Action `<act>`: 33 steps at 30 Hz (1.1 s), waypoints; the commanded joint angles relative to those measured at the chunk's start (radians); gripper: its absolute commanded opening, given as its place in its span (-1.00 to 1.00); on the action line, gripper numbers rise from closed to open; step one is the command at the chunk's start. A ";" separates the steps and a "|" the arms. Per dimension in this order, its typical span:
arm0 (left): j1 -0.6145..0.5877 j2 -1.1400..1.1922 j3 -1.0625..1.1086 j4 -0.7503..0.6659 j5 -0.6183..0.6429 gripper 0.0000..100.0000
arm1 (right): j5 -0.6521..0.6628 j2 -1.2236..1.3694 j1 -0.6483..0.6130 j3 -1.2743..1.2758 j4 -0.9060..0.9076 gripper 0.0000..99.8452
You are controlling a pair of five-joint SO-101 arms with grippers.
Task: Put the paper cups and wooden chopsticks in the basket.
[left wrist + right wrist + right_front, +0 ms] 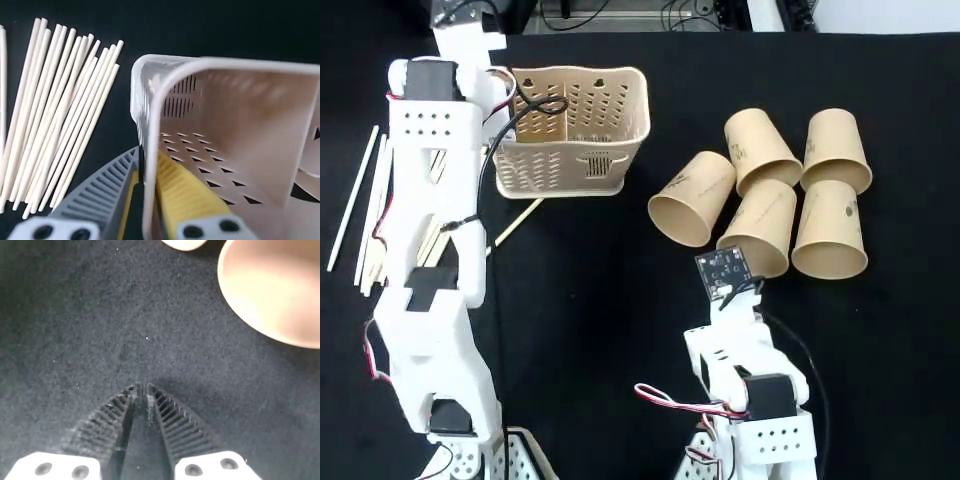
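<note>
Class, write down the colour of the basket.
The basket is cream, with perforated walls; the high view shows it best.

Loads of bare tabletop [600,330] between basket [575,130] and paper cups [766,225], wide open down to the near edge. Tighter by the left edge, with the left arm [430,200] over the chopsticks [50,115].

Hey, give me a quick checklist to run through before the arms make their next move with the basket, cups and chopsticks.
1. Left hand grip on the basket wall: ok, shut on the rim.
2. Right hand free: ok, shut, holding nothing, over the table.
3. Paper cups in the basket: not ok, five lie on the table.
4. Wooden chopsticks in the basket: not ok, they lie beside it.
5. Basket resting flat: cannot tell.
</note>
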 commanded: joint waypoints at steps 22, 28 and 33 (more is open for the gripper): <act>0.018 0.002 -0.005 -0.110 0.048 -0.49 | -0.005 -0.070 -0.005 -0.007 0.003 -0.97; 0.010 0.005 -0.001 -0.229 0.040 -0.59 | -0.005 -0.070 -0.005 -0.007 0.003 -0.97; -0.016 0.095 0.084 -0.419 0.040 -0.90 | -0.005 -0.070 -0.005 -0.007 0.003 -0.97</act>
